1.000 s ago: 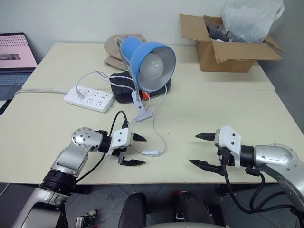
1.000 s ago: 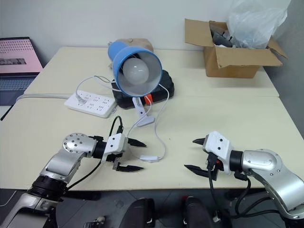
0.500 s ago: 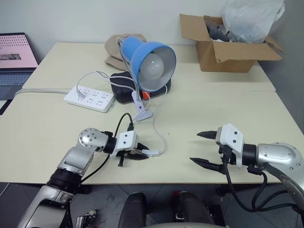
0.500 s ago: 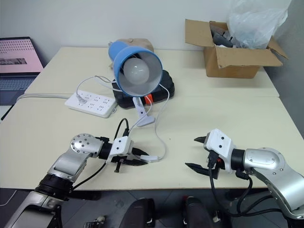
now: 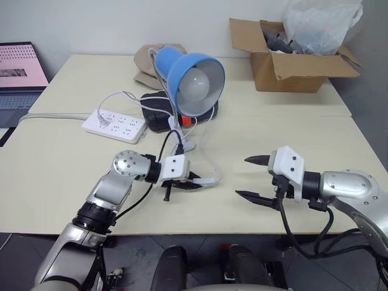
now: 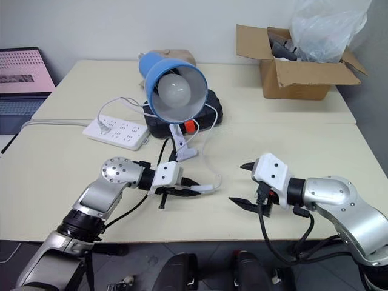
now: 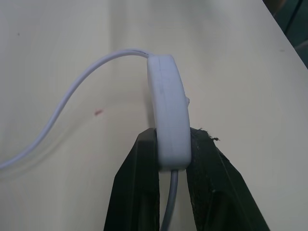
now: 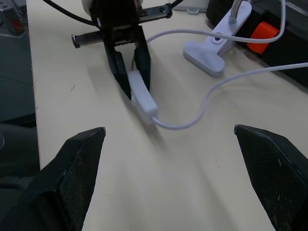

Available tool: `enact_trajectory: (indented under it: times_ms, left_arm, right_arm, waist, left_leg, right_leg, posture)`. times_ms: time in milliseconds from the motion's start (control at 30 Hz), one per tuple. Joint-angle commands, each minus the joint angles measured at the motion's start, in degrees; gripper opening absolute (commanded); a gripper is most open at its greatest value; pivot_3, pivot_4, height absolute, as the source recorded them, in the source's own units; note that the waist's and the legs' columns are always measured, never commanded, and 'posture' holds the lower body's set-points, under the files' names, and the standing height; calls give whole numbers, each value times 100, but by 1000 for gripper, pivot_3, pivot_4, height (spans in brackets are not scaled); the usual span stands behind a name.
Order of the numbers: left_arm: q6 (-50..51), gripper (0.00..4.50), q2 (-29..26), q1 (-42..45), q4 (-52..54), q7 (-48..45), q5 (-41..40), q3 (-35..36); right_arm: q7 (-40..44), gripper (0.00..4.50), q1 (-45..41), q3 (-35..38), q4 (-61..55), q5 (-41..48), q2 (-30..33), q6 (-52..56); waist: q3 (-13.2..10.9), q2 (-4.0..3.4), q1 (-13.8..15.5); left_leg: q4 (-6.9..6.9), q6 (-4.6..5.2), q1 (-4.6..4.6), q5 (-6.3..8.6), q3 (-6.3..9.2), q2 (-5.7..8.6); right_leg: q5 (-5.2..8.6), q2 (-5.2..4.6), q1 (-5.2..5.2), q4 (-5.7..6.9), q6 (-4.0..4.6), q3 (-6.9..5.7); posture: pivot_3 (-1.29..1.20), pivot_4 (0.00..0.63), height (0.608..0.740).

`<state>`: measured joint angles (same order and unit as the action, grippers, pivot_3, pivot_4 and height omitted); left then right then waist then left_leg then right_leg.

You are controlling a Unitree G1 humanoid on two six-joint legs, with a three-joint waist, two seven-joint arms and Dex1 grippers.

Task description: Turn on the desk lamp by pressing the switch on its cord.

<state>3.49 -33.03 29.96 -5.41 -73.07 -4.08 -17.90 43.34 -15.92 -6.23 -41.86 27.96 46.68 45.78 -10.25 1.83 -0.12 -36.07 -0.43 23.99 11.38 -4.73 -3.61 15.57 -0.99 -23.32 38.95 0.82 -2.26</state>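
- While the left gripper (image 5: pixel 193 180) is clamped on the near end of the small flat white oblong inline switch (image 5: pixel 206 180), that switch is held just off the cream table (image 5: pixel 303 133) near its front edge, with its long axis running straight out from the black fingers (image 7: pixel 139 192) toward the robot's right.
- Right gripper (image 5: pixel 247 177) sits just beside it on the right, jaws wide apart and holding nothing, tips facing the switch's free end. It's the arm placed to do the pressing, I'd guess.
- Compared with a second ago: the left jaws were open beside the switch as it lay on the table, now they're shut on it and it's lifted and carried rightward. The right gripper has crept closer too.
- Thin white flexible cord (image 5: pixel 213 162) loops back from the switch toward the white clip base (image 5: pixel 185 145).
- Further back, the desk lamp with its round blue bell-shaped shade (image 5: pixel 194 76) and white globe bulb looks unlit.
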Motion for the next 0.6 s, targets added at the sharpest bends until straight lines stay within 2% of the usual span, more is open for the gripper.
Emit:
enact_trajectory:
  times_ms: [33, 300, 600]
  left_arm:
    - [106, 425, 223, 196, 192, 286, 19, -15]
    - [235, 425, 297, 226, 251, 353, -9, -26]
    - [283, 425, 303, 192, 335, 419, -26, -34]
  right_arm:
    - [6, 4500, -516, -594, 180, -345, -206, -195]
    - [-19, 4500, -1277, -1520, 1029, -1000, -710, -183]
    - [152, 4500, -1428, -1783, 1439, -1391, -823, -333]
  waist:
    - [0, 0, 2]
    - [0, 0, -5]
    - [0, 0, -3]
  left_leg:
    - [0, 0, 2, 0, 1, -1]
    - [-1, 0, 2, -1, 0, -5]
    - [-1, 0, 2, -1, -2, -5]
  right_leg:
    - [0, 2, -1, 0, 0, 0]
    - [0, 8, -2, 1, 1, 1]
    - [0, 7, -2, 1, 1, 2]
  posture:
    - [0, 150, 740]
    - [0, 150, 740]
    - [0, 150, 740]
